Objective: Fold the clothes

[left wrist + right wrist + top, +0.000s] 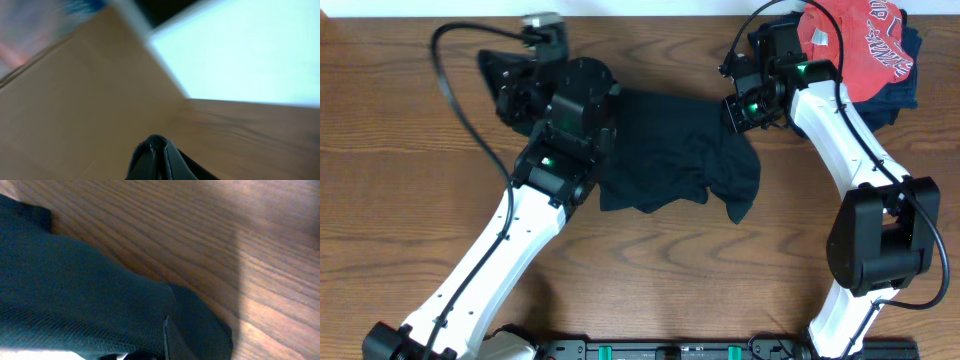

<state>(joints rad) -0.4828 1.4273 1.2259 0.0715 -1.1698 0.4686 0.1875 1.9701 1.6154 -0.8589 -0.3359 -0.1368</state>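
The black garment (680, 150) is held up between my grippers over the middle of the wooden table (720, 290). My left gripper (517, 95) is at its upper left corner. In the blurred left wrist view its fingers (159, 150) are pressed together, with dark cloth pinched between them, above bare table. My right gripper (735, 112) is at the garment's upper right edge. In the right wrist view black fabric (75, 290) covers the jaws (167, 342), which are shut on it. The garment's tag is hidden.
A red shirt with white lettering (865, 40) lies on a navy garment (898, 95) at the back right corner, just behind my right arm. A white wall runs along the table's far edge (240, 55). Bare wood shows in front of the garment.
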